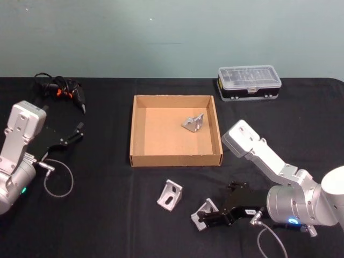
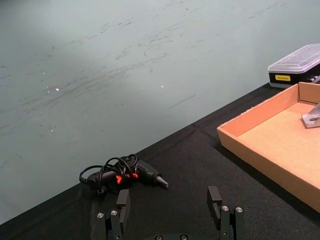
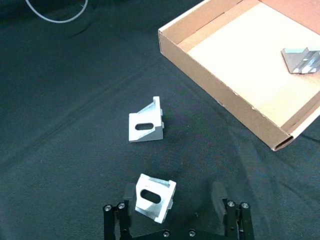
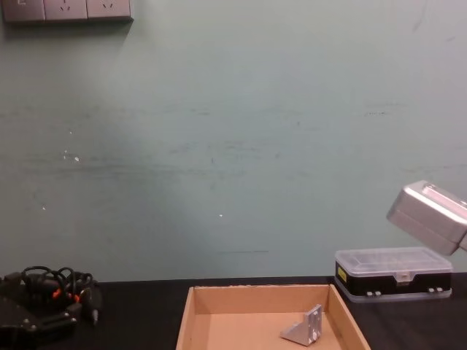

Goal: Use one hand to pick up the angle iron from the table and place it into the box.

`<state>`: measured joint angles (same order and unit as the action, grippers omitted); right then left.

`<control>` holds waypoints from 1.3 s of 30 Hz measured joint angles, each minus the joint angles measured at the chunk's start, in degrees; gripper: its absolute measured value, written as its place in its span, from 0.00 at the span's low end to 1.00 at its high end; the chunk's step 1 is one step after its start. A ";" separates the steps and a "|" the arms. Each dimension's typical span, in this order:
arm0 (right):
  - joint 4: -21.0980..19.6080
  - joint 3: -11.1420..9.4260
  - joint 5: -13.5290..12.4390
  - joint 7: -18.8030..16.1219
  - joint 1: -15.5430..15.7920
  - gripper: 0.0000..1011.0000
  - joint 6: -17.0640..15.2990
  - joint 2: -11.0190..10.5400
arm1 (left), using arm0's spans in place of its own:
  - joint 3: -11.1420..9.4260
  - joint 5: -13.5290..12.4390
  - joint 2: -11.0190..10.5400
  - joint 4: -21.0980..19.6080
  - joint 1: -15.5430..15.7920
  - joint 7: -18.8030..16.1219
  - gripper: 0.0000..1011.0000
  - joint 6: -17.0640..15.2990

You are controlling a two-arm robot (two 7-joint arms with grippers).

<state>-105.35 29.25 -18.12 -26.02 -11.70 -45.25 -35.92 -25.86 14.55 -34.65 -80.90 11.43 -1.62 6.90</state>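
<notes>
Nearest the robot, the right end effector [image 3: 173, 190] sits low over the black bench [image 1: 107, 215], toward its near right side. It is released, its jaws spread wide to either side of the nearest angle iron [image 3: 155, 197]. This silver bracket rests on the bench with a slotted face turned up. One finger [image 3: 129, 192] stands just beside the bracket; whether it touches cannot be told. The other finger [image 3: 218, 192] is clearly apart from it.

A little farther out and to the robot's left, a second angle iron [image 1: 170, 194] lies on the bench by itself, between the right end effector and the box's near wall.

Beyond it, mid-bench, is the box [image 1: 175, 159], a shallow open-top tan cardboard tray with low walls. A third angle iron [image 1: 193, 122] lies inside it, in the far right part of the floor, near the right wall.

On the left side of the bench, about level with the box, the left end effector [image 2: 168, 199] is parked above the surface. It is released too, jaws wide apart and holding nothing. A thin grey cable loop [image 1: 56, 183] lies on the bench by that arm.

Farther back, just past the box's far right corner, stands a plastic case [image 1: 249, 83] with a clear lid and black base. At the far left a black corded tool [image 1: 64, 90] with orange marks lies with its cord bundled. A pale green wall [image 4: 219, 146] rises behind the bench, with sockets [image 4: 66, 9] high on it.
</notes>
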 joint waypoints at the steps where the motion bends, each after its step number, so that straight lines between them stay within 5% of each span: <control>1: -0.01 0.00 0.00 0.00 0.01 0.95 0.00 -0.01 | 0.00 0.00 0.00 0.00 0.00 0.00 1.00 0.00; 16: -0.11 -0.01 -0.04 0.00 0.04 0.56 0.06 -0.08 | 0.00 0.00 0.00 0.00 0.00 0.00 1.00 0.00; 28: -0.14 -0.01 -0.06 0.00 0.04 0.15 0.07 -0.09 | 0.00 0.00 0.00 0.00 0.00 0.00 1.00 0.00; 32: -0.14 -0.01 -0.06 0.00 0.04 0.06 0.07 -0.09 | 0.00 0.00 0.00 0.00 0.00 0.00 1.00 0.00; 39: -0.14 -0.01 -0.06 0.00 0.04 0.06 0.07 -0.09 | 0.00 0.00 0.00 0.00 0.00 0.00 1.00 0.00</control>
<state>-105.48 29.24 -18.18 -26.01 -11.66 -45.18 -36.01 -25.86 14.55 -34.65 -80.90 11.43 -1.62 6.91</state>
